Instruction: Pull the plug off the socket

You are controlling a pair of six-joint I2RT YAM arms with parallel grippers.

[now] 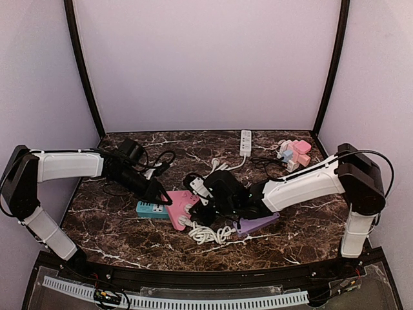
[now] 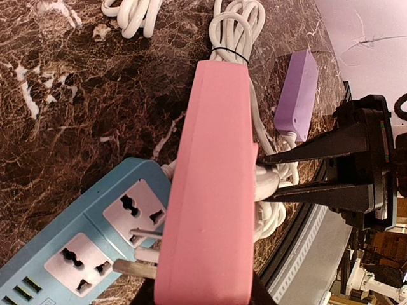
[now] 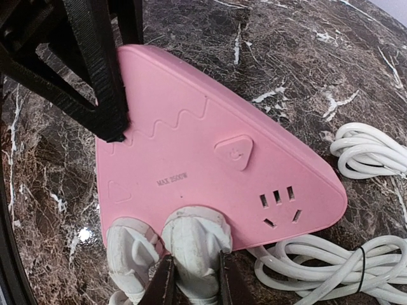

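The right gripper (image 3: pixel 194 283) is closed narrow on a white plug (image 3: pixel 194 244), one finger pressed to each flank of its body. The plug sits straight ahead of the fingertips, seated in the broad face of the pink socket strip (image 3: pixel 210 159). Its long axis runs in line with the fingers and its nose points away from the gripper into the strip. A second white plug (image 3: pixel 130 254) sits in the same face, just beside the held one and outside the jaws.

The strip is a flat rounded triangle held up off the marble tabletop (image 3: pixel 305 57), spreading away from the right gripper. At its far corner the left gripper (image 1: pixel 160 194) is clamped narrow on it, a black finger (image 3: pixel 105 95) bearing on the top face. In the left wrist view the strip runs out lengthwise from between those fingers.

A blue socket strip (image 2: pixel 95 248) lies under the pink one, just beside the left gripper. A coiled white cable (image 3: pixel 343 260) lies beside the right gripper, and a purple strip (image 1: pixel 258 224) lies under the right arm.
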